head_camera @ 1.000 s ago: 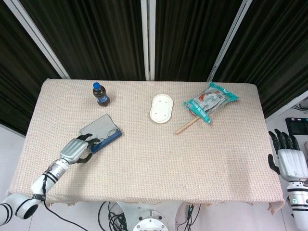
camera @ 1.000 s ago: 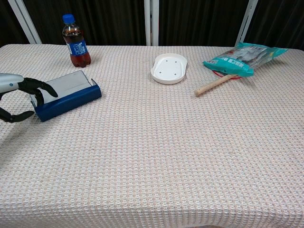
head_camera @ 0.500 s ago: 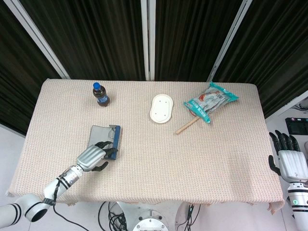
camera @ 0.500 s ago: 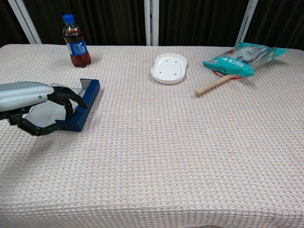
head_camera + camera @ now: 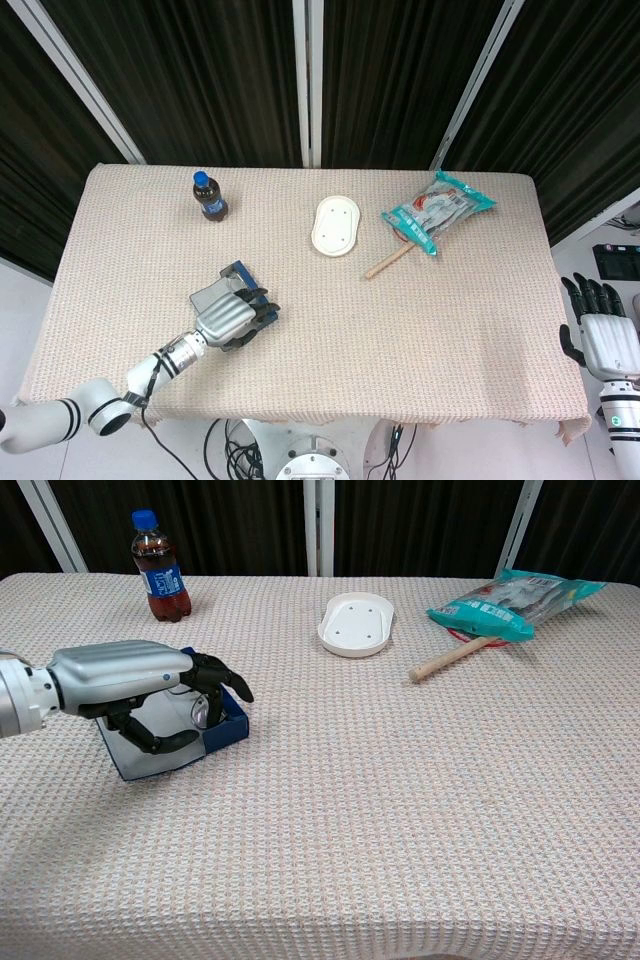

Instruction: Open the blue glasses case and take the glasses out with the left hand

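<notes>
Chest view: the left hand (image 5: 135,685) grips the blue glasses case (image 5: 175,742) at the near-left of the tabletop (image 5: 400,800), fingers (image 5: 215,675) curled over its top and thumb over the open pale flap. A pale interior shows between the fingers; the glasses can be seen inside. Head view: the same hand (image 5: 228,318) covers most of the case (image 5: 238,273), leaving part of the grey flap and blue edges visible. The right hand (image 5: 603,335) appears in the head view alone, off the tabletop's right edge, fingers extended, holding nothing. Elsewhere: a cola bottle (image 5: 157,568) upright far-left, a white oval dish (image 5: 355,623) at far-centre, a teal snack bag (image 5: 515,602) far-right lying over a wooden-handled item (image 5: 450,657). Nothing stands near the case
</notes>
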### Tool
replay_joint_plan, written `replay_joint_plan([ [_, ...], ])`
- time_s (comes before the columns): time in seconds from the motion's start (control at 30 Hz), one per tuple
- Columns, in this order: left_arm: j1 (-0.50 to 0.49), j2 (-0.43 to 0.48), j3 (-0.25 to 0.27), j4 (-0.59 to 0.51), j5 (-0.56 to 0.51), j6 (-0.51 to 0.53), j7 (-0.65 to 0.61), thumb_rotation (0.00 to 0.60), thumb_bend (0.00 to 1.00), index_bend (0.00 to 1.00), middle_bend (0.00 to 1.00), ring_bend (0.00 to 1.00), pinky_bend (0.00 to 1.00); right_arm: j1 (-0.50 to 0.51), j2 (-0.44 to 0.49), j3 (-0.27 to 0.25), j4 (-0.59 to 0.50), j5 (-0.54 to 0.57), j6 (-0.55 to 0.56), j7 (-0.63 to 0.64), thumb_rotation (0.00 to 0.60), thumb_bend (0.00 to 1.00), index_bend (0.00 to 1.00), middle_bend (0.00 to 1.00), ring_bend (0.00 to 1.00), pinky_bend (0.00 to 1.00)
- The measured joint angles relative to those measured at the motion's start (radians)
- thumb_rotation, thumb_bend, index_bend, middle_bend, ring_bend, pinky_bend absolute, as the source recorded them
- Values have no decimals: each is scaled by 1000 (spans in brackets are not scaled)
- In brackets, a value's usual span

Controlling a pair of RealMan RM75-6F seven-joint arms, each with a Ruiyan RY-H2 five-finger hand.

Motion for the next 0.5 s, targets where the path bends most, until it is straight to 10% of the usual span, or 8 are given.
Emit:
replay_joint_plan([
  [0.5, -93, -105, -62, 196, -55, -55, -52, 600, 492, 175, 386, 74, 197, 3, -4, 2, 2, 7, -10, -5, 600, 503, 0, 0, 0, 0],
])
